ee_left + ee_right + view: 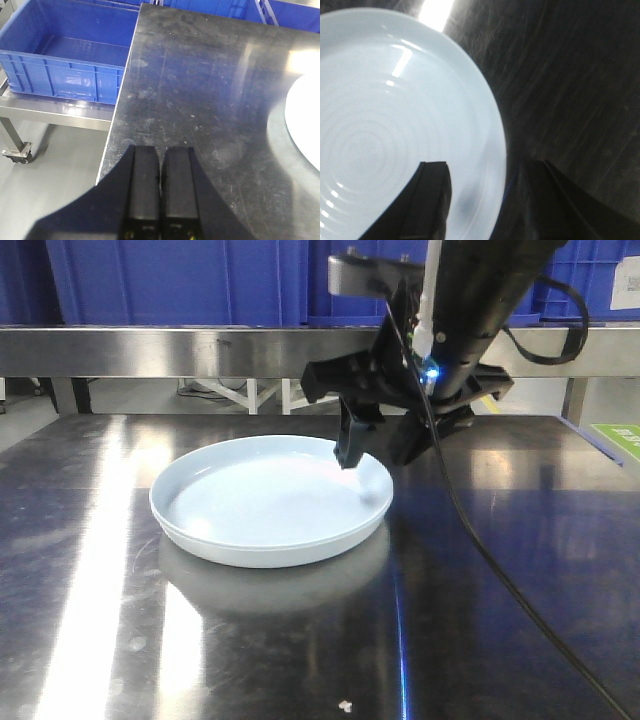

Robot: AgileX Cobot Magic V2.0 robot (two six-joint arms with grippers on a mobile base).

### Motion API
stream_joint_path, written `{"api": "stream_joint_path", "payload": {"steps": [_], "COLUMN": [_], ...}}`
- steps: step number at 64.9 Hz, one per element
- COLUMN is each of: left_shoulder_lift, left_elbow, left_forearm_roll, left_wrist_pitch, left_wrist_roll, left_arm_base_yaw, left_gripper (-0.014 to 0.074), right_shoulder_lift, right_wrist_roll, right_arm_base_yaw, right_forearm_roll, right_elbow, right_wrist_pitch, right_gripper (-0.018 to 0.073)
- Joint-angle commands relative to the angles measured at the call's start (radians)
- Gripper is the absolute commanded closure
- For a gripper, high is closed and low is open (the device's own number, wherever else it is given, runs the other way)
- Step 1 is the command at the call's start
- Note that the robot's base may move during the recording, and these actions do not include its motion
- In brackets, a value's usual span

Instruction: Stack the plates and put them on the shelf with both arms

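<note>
Steel table (520, 570) fills the front view, scuffed, with strong glare bands on its left half. Blue crates (180, 280) line up behind it on a steel rail (150, 350) at the far edge.

The plates (265, 505) sit left of table centre, flat, pale blue-white and glossy. A faint seam runs round the side wall under the rim, so it reads as one nested in the other, but I can't confirm that from these views.

The right gripper (377, 458) is tilted down over the far-right rim, jaws apart and straddling it. The right wrist view shows the same (487, 165): one finger is over the plate's floor and the other is outside over bare table, with the rim between them. It's not clamped on anything. I can't tell whether it touches the rim. A black cable (500, 580) trails from that arm across the table toward the near right.

The left gripper (160, 152) shows only in its own wrist view. Its fingers are pressed together with nothing between them, above the table's left edge (200, 90). A plate edge (305, 125) shows at that view's right side, well apart from it. Beyond the table edge, a blue crate (65, 60) sits on a cart frame with a caster (17, 152).

There's a small white speck (345, 706) on the near table.
</note>
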Motion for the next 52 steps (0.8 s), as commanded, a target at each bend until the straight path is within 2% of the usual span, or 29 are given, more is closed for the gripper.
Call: {"api": "stream_joint_path", "payload": {"steps": [1,35,44,52], "left_shoulder_lift": [-0.003,-0.003,-0.003,-0.003], "left_elbow": [-0.028,-0.028,-0.028,-0.028], "left_forearm_roll": [0.0,0.0,0.0,0.0], "left_wrist_pitch": [-0.08,-0.08,-0.08,-0.08], "left_wrist_roll": [-0.01,-0.01,-0.01,-0.01], "left_arm_base_yaw": [0.003,0.003,0.003,0.003], "left_gripper": [0.0507,0.0507,0.0507,0.0507], "right_shoulder_lift": [-0.038,0.005,0.005,0.001], "right_wrist_roll": [-0.005,-0.005,-0.005,-0.005], "right_arm_base_yaw": [-0.001,-0.001,-0.001,-0.001], "right_forearm_roll": [0.0,0.0,0.0,0.0], "right_elbow": [-0.034,-0.034,-0.034,-0.035], "right_wrist_pitch": [-0.041,-0.035,-0.036,-0.043], "right_gripper": [0.0125,0.0143,0.0296,0.0529]}}
